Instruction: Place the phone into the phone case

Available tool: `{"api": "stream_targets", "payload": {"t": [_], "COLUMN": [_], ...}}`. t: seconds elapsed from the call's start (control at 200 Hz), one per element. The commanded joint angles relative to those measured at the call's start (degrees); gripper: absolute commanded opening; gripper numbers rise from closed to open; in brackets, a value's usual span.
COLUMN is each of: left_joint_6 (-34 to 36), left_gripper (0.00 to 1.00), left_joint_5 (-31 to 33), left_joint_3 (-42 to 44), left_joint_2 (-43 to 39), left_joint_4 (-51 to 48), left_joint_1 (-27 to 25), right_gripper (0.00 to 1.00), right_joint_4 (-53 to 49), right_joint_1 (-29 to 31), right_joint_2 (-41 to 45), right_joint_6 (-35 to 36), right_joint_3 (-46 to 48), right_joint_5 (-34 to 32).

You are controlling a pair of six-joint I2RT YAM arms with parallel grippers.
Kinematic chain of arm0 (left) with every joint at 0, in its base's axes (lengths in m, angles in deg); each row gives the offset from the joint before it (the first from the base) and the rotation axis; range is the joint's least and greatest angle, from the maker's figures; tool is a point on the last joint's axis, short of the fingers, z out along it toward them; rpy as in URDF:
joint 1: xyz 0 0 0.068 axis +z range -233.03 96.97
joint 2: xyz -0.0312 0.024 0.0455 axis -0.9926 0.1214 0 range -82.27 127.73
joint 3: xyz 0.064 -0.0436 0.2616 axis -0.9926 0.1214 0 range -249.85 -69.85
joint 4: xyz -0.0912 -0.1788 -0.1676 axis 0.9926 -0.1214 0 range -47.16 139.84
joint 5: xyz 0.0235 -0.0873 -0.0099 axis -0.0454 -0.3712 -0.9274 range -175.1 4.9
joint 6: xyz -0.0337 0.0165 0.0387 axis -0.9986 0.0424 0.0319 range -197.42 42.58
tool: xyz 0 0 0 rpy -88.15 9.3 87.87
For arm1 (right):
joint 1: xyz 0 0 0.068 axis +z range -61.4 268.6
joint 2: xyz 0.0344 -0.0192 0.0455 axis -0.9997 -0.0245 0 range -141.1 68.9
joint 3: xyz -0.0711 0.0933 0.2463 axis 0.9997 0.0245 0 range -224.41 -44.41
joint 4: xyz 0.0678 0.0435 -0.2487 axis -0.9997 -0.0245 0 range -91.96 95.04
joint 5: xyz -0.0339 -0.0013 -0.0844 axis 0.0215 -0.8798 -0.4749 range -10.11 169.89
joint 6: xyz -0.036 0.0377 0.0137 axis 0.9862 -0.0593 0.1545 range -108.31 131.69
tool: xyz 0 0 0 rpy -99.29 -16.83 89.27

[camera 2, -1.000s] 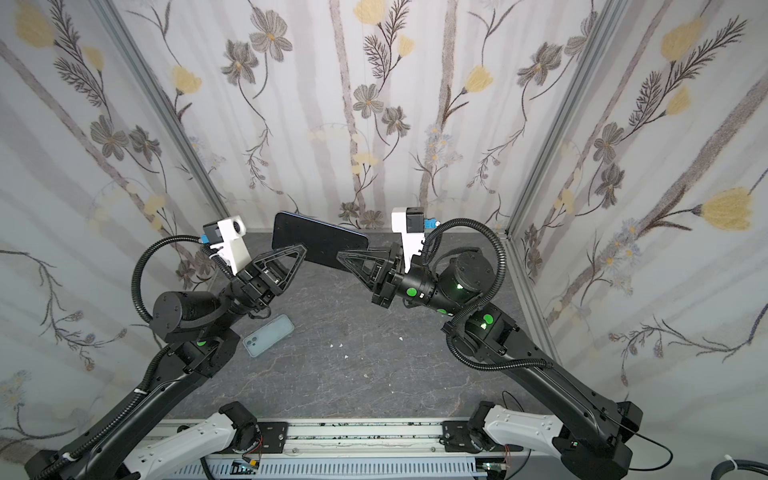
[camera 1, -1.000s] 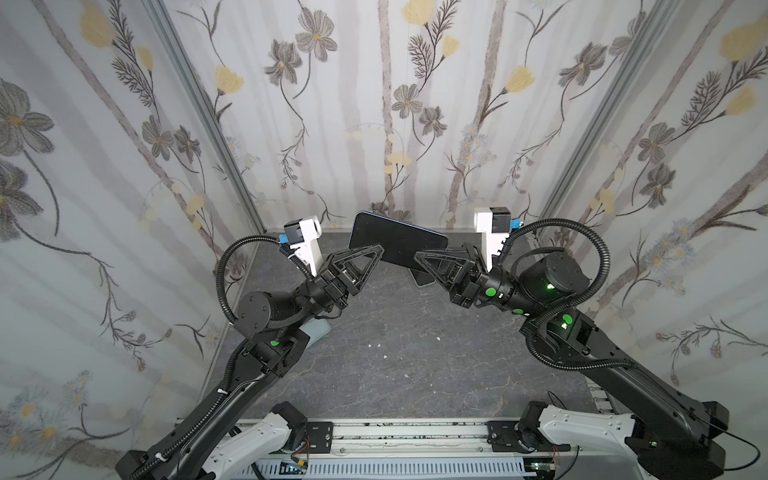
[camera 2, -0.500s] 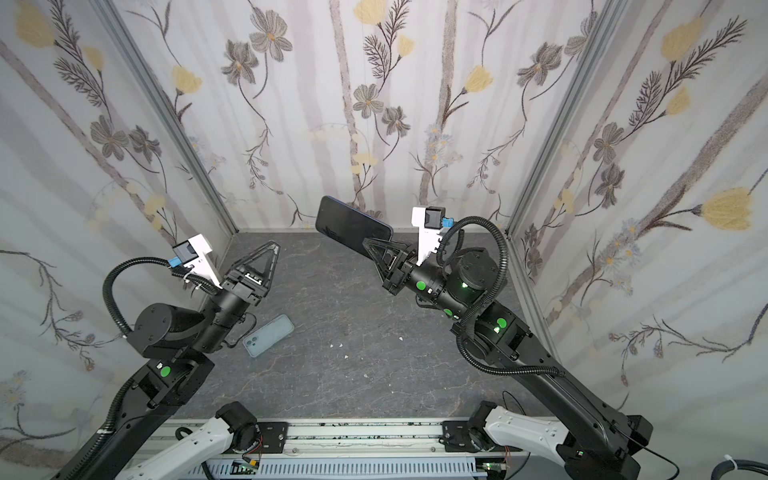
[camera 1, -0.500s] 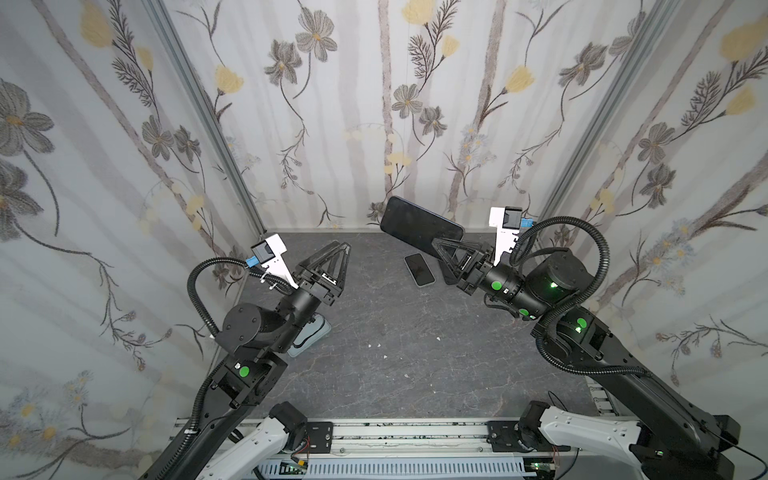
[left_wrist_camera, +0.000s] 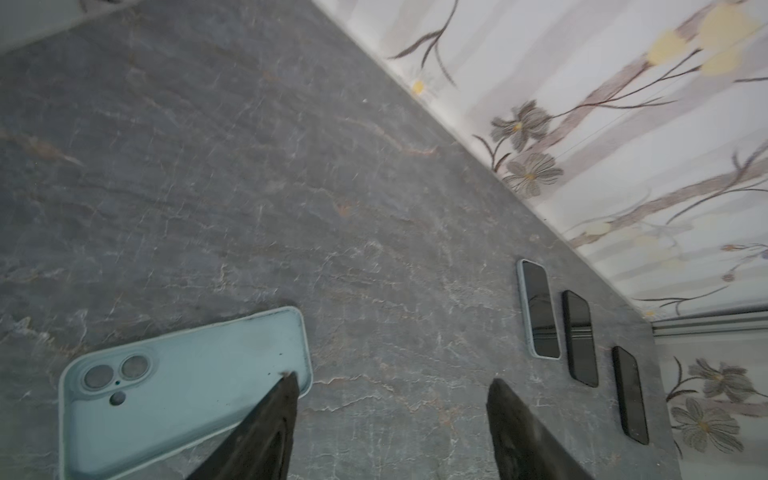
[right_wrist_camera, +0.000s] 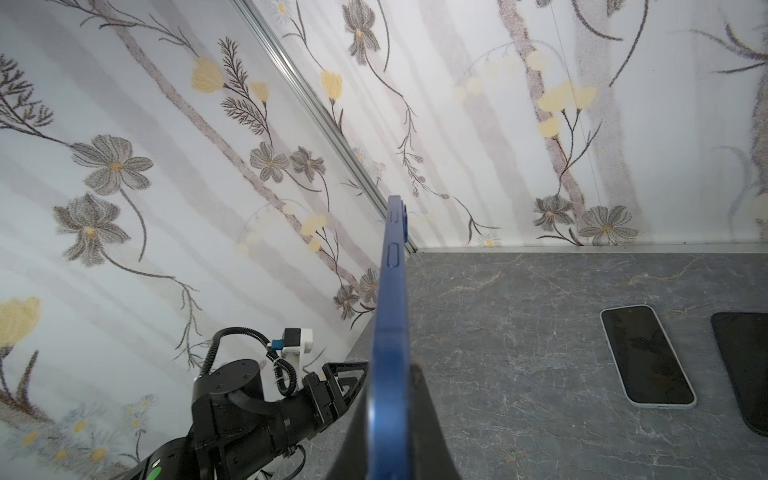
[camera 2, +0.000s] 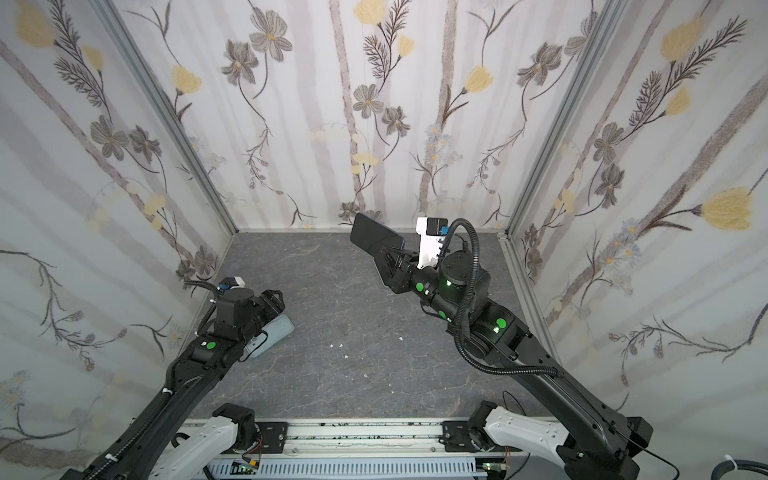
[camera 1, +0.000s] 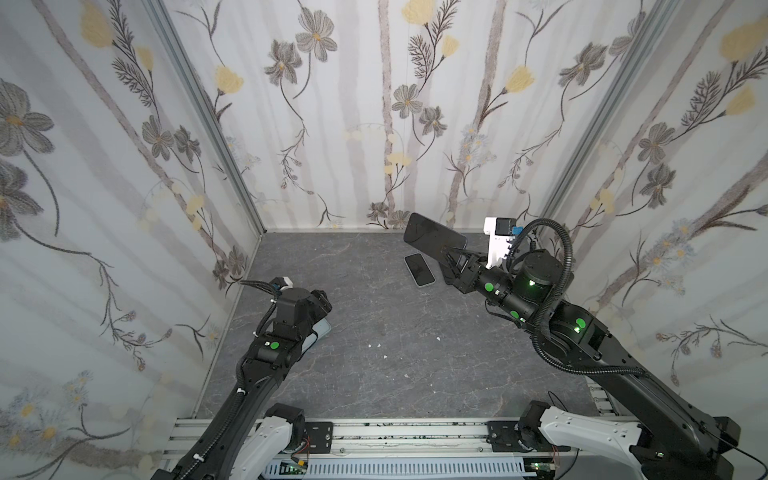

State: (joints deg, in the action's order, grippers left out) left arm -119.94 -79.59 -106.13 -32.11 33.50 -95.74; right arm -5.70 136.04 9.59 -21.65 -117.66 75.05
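Phone (camera 1: 434, 240) now farther right, tip back-left

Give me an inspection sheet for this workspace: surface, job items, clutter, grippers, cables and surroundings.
Surface: dark grey marbled tabletop, with a few white specks.
Job's things: blue phone lifted off the table and tilted; pale blue phone case lying flat, empty.
Clutter: three spare phones lying flat, screens up, in a row near the back wall.
Grippers: left gripper open, by the case's end; right gripper shut on the blue phone.
Cables: black corrugated cable loops over the right wrist, off the table.
Surroundings: floral walls on three sides; metal rail along the front.
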Motion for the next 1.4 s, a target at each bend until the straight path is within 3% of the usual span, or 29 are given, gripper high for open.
{"api": "stream_targets", "payload": {"t": [0.0, 0.21, 0.42, 0.689, 0.869, 1.074, 1.399], "left_joint_6": [-2.03, -0.92, 0.94, 5.17, 10.22, 10.18, 1.74], "left_gripper": [0.71, 0.71, 0.69, 0.69, 0.70, 0.68, 0.68], "left_joint_5": [-8.16, -10.75, -16.76, -18.25, -17.98, -20.38, -23.25], "left_joint_3": [2.66, 4.86, 4.56, 2.94, -1.43, -0.94, 0.95], "left_joint_2": [2.15, 10.27, 19.93, 31.76, 41.15, 43.30, 41.71], "left_joint_4": [6.11, 10.94, 16.36, 19.59, 17.56, 18.84, 24.68], "left_joint_1": [3.92, 7.93, 8.14, 7.43, 3.40, -3.83, -19.08], "right_gripper": [0.00, 0.00, 0.00, 0.00, 0.00, 0.00, 0.00], "right_joint_4": [1.88, 1.92, 1.80, 1.78, 1.86, 1.35, 0.33], "right_joint_1": [-0.06, 0.01, 0.02, 0.02, -0.05, -0.01, 0.01], "right_joint_2": [0.55, 2.43, 3.98, 4.64, 4.43, 5.77, 6.66], "right_joint_6": [0.07, 0.34, 0.74, 1.06, 0.93, 0.82, -0.52], "right_joint_3": [0.36, 2.40, 4.11, 5.10, 5.32, 6.00, 8.31], "right_joint_5": [-0.10, -0.81, -1.69, -1.71, -0.58, -1.02, -2.02]}}
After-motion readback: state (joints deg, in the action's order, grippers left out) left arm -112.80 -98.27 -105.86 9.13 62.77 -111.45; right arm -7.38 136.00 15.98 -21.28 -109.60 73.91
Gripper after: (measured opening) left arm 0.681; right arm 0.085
